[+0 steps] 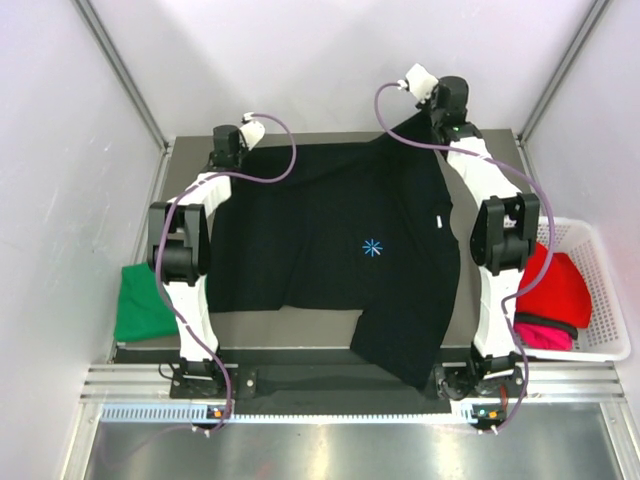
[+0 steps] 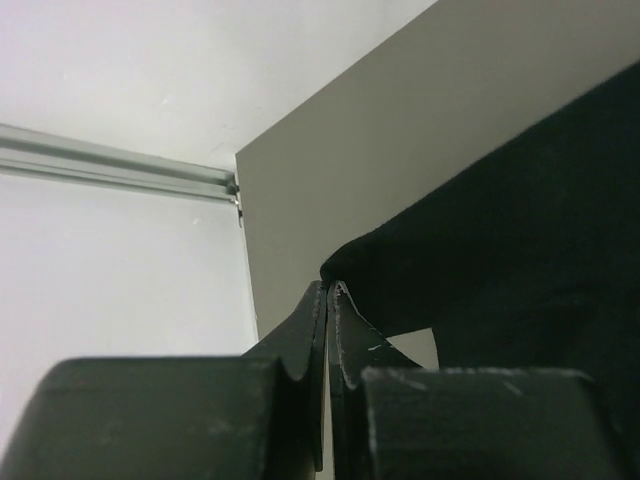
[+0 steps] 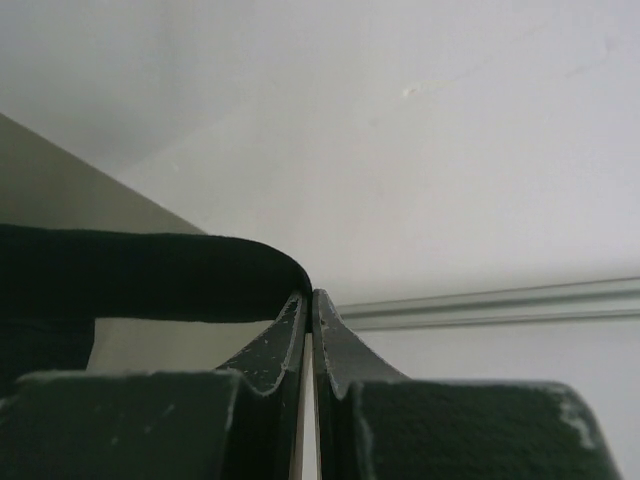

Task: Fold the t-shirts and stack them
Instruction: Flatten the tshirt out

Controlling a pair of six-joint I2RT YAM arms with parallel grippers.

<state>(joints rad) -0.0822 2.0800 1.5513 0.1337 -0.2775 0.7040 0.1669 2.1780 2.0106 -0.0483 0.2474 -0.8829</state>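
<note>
Both arms are reaching to the far side of the bench (image 1: 300, 326), with the black t-shirt (image 1: 330, 230) spread out flat between them. It covers most of the top. The little light-blue starburst mark (image 1: 372, 247) faces up, roughly in the middle. 1 lower corner of the shirt hangs over the near edge, by the right arm's base.

The left hand (image 2: 328, 292) has its fingers pressed together, with the shirt's far-left corner pinched right at the tips. The right hand (image 3: 308, 298) is the same, fingers tight together on a fold of black cloth at the far-right corner. In the top view that corner is pulled up into a small peak off the bench, while the left corner sits lower.

Only one of the other shirts is on the bench. The green t-shirt (image 1: 140, 305) is folded up at the bench's left edge. On the right, the white mesh basket (image 1: 608, 300) holds the red t-shirt (image 1: 555, 285), with the pink t-shirt (image 1: 545, 335) poking out at the near side of it.
</note>
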